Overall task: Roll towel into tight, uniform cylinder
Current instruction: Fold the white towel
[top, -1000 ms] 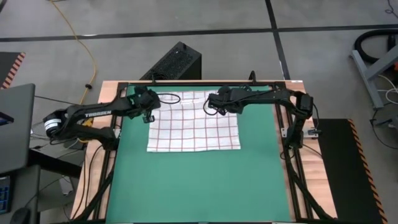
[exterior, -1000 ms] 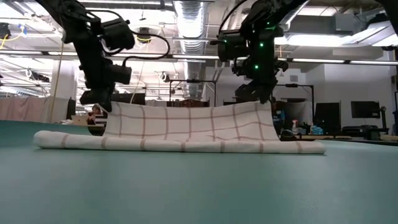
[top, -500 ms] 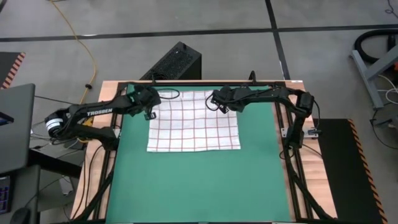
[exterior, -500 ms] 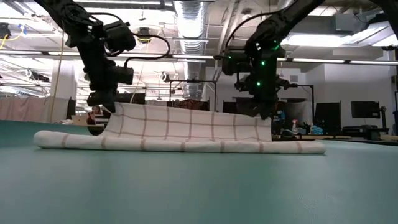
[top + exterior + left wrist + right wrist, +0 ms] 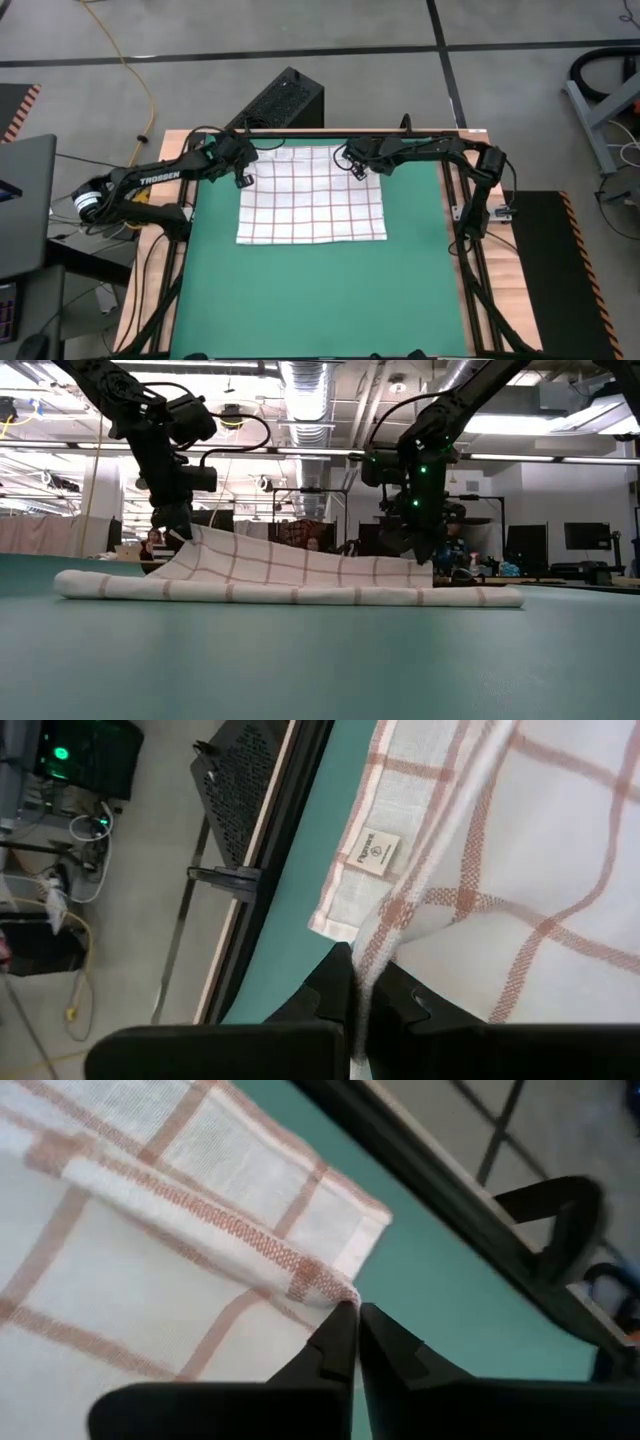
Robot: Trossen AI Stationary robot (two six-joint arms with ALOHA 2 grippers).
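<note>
The white towel point(image 5: 312, 195) with red-brown checks lies spread on the far half of the green mat point(image 5: 320, 290). Its near edge point(image 5: 290, 594) rests on the mat as a thick band. My left gripper point(image 5: 243, 181) is at the towel's far left corner, shut on it and holding it raised point(image 5: 185, 538). My right gripper point(image 5: 357, 172) is low at the far right corner point(image 5: 345, 1292). A narrow gap shows between its fingertips point(image 5: 357, 1325), with the towel's corner in it. From the raised left corner the cloth slopes down to the lower, still raised right corner. My left gripper pinches a bunched fold of the towel point(image 5: 372, 945) between its two fingers, close to the far left corner with the label point(image 5: 378, 852). The fingers slant down from the table's left. That corner is lifted clear of the mat, and the near edge lies on it. My right gripper's fingertips are right at the folded far right corner.
A black perforated box point(image 5: 285, 100) stands on the floor beyond the table's far edge. Black frame rails point(image 5: 455, 215) run along the mat's sides. The near half of the mat is bare green. A person point(image 5: 155, 545) shows in the room behind.
Both grippers have moved the towel's far edge only a little; the thick near band looks unchanged. My right gripper has sunk and tipped, lowering the right far corner toward the mat. The left corner stays raised.
</note>
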